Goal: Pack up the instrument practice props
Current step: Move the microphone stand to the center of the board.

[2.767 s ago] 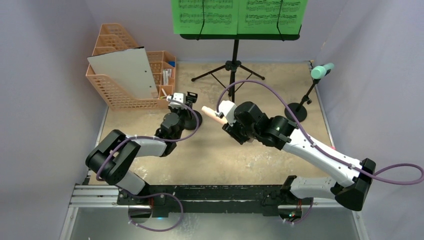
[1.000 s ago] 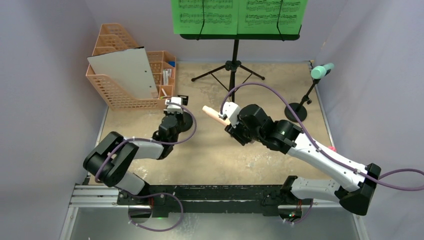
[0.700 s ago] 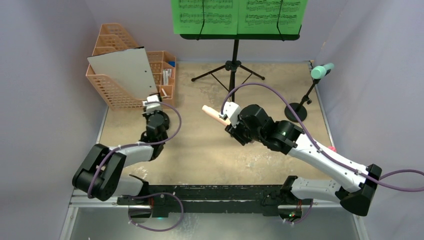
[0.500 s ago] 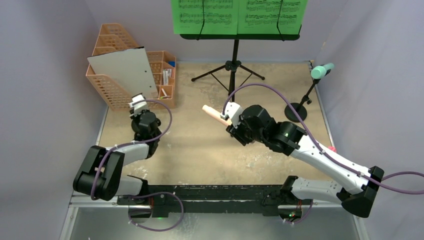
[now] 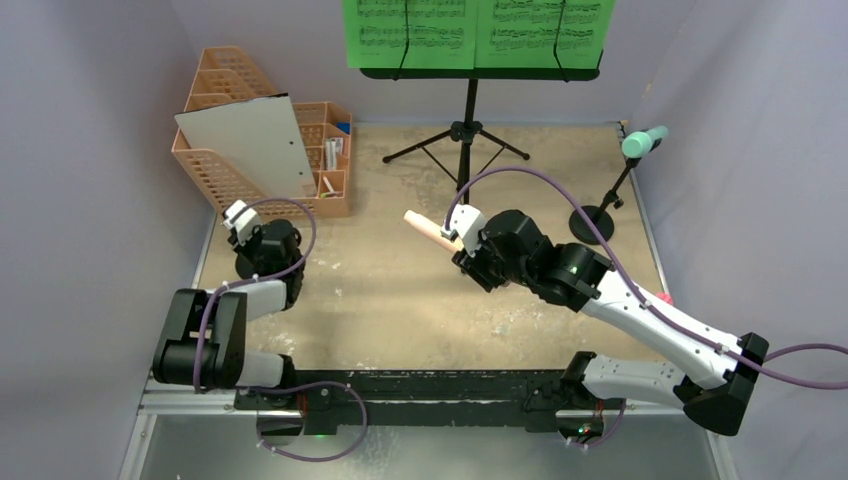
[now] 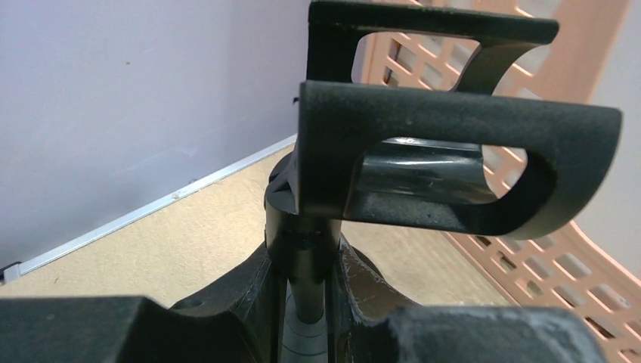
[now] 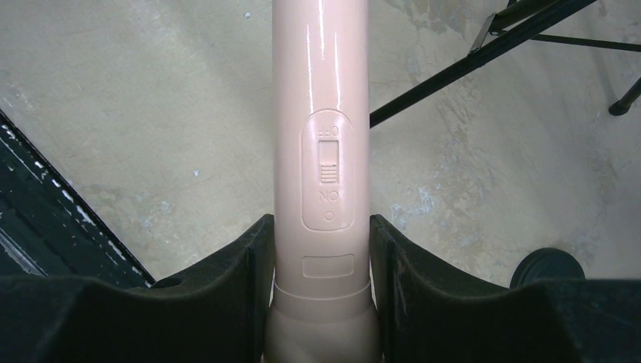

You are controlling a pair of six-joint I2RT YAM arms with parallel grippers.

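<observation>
left claw [image 6: 306,291] is gripping the stem of a small black holder [image 6: 453,162]. its clip top is sticking up in front of the wrist cam, just beside the orange mesh organizer [image 5: 235,185] at the desk's [image 5: 400,310] left side. right claw [image 7: 321,234] is clamping the pink mic [image 7: 321,113] mid-desk, w/ the handle pointing back-left. mint mic [image 5: 643,141] is sitting in its own holder [image 5: 592,222] at far right. music stand [image 5: 467,120] w/ two green pages [image 5: 410,30] is standing at the back.
</observation>
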